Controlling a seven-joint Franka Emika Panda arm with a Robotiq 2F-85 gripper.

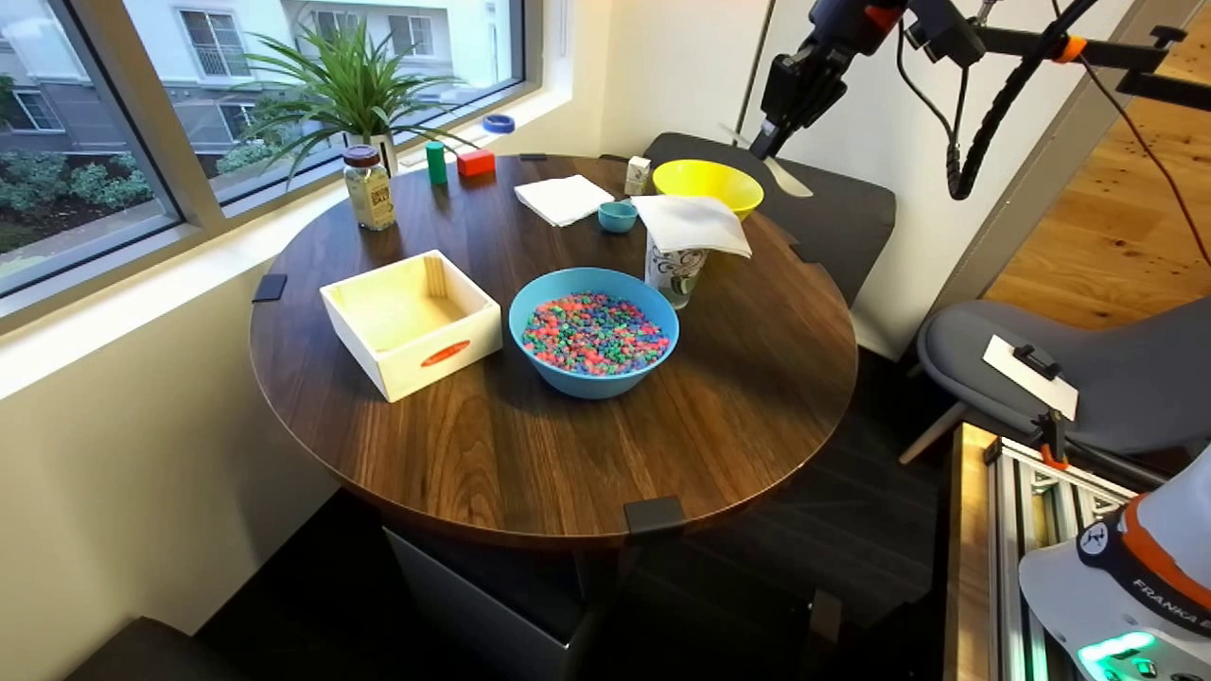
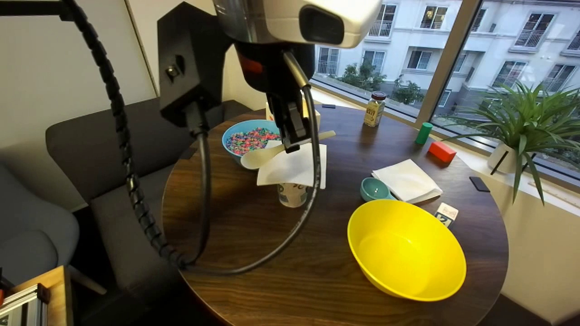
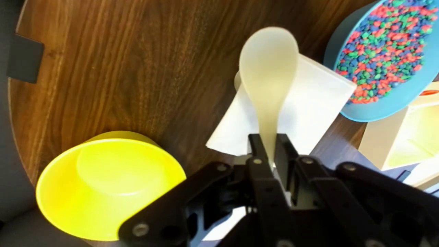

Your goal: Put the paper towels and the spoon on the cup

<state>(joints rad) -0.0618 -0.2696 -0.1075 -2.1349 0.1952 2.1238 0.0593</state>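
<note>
My gripper (image 1: 763, 146) is shut on the handle of the pale cream spoon (image 1: 791, 180), held in the air. In the wrist view the spoon (image 3: 269, 61) points away from the fingertips (image 3: 268, 141), its bowl end free. A white paper towel (image 1: 691, 223) lies across the mouth of the tall patterned cup (image 1: 670, 274), overhanging its sides. Gripper and spoon are above the table and apart from this towel; the spoon overlaps the towel (image 3: 312, 103) in the wrist view. Another folded paper towel lies flat on the table. The cup's rim is hidden under the towel.
A blue bowl (image 1: 591, 386) of coloured bits stands beside the cup. A yellow bowl (image 2: 408, 258), small teal cup (image 2: 375, 189) and lettered block (image 2: 446, 213) stand nearby. A wooden box (image 1: 440, 364), jar (image 1: 369, 194), green block (image 1: 436, 163) and red block (image 1: 476, 163) are farther off.
</note>
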